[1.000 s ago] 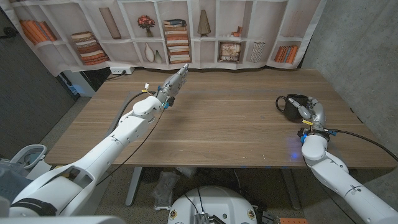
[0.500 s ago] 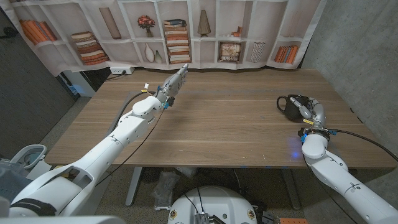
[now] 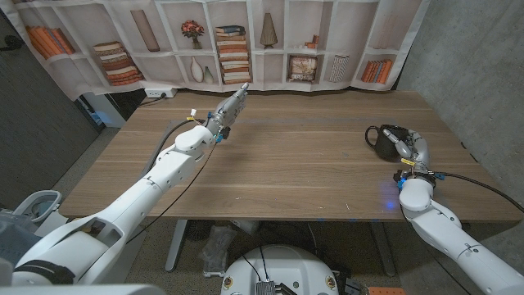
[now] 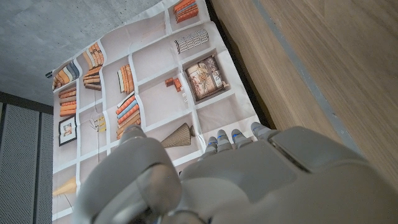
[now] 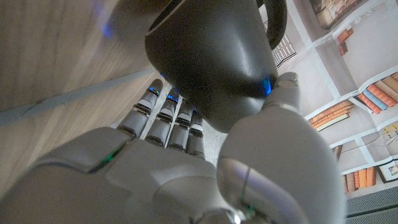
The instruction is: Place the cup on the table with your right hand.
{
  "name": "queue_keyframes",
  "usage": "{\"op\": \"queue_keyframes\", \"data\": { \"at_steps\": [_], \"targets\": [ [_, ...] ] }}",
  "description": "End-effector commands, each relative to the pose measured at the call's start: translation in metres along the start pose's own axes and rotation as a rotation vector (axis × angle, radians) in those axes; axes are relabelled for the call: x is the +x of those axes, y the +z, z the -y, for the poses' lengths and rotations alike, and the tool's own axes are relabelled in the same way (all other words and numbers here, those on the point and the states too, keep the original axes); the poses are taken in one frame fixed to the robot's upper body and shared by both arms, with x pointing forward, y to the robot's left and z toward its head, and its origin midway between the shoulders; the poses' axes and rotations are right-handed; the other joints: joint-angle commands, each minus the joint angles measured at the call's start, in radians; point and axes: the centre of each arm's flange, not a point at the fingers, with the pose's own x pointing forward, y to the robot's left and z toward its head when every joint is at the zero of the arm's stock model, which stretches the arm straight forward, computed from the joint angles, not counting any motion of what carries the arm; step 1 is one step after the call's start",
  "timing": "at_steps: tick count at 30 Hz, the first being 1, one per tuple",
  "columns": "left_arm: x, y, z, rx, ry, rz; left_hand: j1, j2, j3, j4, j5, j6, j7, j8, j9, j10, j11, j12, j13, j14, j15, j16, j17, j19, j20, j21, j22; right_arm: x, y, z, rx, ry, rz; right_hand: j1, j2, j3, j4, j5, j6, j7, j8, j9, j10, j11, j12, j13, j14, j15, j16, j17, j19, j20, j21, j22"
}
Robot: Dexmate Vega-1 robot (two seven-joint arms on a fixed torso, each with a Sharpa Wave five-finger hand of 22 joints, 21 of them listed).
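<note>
From the head view, the right robot hand [image 3: 407, 146] covered much of the glossy black ceramic cup [image 3: 383, 136], so the cup's base and whether it touched the brown wooden tabletop [image 3: 295, 164] could not be made out. The inside of the cup was too dark and too small there to tell if anything was in it. In the right wrist view the cup [image 5: 214, 59] was seen mostly from its outer wall, with its rim and a sliver of its mouth showing, and its looped handle was cut off by the picture's edge.

The cup sat at the right side of the tabletop, near the right edge, with its handle pointing toward the middle of the tabletop. The right robot hand [image 5: 186, 174] wrapped it: the fingers [image 5: 168, 118] lay along one side of the cup's wall and the thumb pressed against the other side, so the cup was gripped between them.

The left robot hand [image 3: 231, 107] was at the far left-centre of the tabletop, close to the back edge, its fingers stretched out straight and close together, pointing toward the printed bookshelf backdrop [image 3: 221, 41] behind the tabletop. It held nothing. In the left wrist view the back of this hand [image 4: 236, 180] blocked the palm, and only the fingertips [image 4: 234, 137] peeked past it toward the backdrop [image 4: 155, 93].
</note>
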Motion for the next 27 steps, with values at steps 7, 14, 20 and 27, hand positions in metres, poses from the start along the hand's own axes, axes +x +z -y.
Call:
{"op": "queue_keyframes", "data": {
  "at_steps": [7,14,20,27],
  "targets": [
    [0.001,-0.004,0.001,-0.008,-0.003,-0.003,0.003,0.005,-0.007,-0.001,-0.003,-0.001,0.003,0.002,0.002,-0.005,-0.003,0.004,0.005,-0.032,0.0,0.003,0.002,-0.056,-0.013,0.004,0.004,-0.01,0.0,0.006,-0.044,0.016,-0.013,0.152,0.151,0.013,0.027,0.005,0.188,-0.196,-0.011,0.001,0.108,-0.121,-0.013,0.004,-0.005,-0.089,-0.006,0.003,-0.012,0.01,-0.005,0.003],
    [0.001,-0.005,0.002,-0.011,-0.004,0.0,0.004,0.006,-0.008,-0.001,-0.003,0.0,0.003,0.002,0.002,-0.005,-0.001,0.004,0.005,-0.032,0.0,0.003,0.002,-0.056,-0.013,0.004,0.004,-0.013,0.002,0.007,-0.054,0.023,-0.004,0.148,0.147,0.01,0.029,0.004,0.177,-0.195,-0.017,0.001,0.1,-0.119,-0.018,0.004,-0.011,-0.086,-0.008,0.003,-0.015,0.016,-0.005,0.003],
    [0.001,-0.005,0.002,-0.011,-0.003,0.001,0.005,0.007,-0.01,-0.002,-0.004,0.001,0.004,0.002,0.002,-0.005,0.006,0.004,0.005,-0.03,-0.001,0.004,0.002,-0.053,-0.038,0.006,0.004,-0.014,0.002,0.009,-0.06,0.025,-0.008,0.144,0.145,0.007,0.03,0.004,0.169,-0.193,-0.022,0.001,0.093,-0.115,-0.022,0.005,-0.015,-0.083,-0.008,0.003,-0.017,0.018,-0.006,0.003],
    [-0.001,-0.007,0.003,-0.014,-0.001,0.001,0.007,0.008,-0.011,-0.002,-0.005,0.002,0.005,0.003,0.002,-0.006,0.002,0.004,0.005,-0.031,-0.003,0.003,0.002,-0.055,-0.033,0.005,0.004,-0.016,0.001,0.009,-0.062,0.041,-0.013,0.137,0.138,0.001,0.032,0.004,0.15,-0.191,-0.034,-0.001,0.082,-0.111,-0.028,0.005,-0.025,-0.076,-0.011,0.003,-0.025,0.024,-0.007,0.002]
  ]
}}
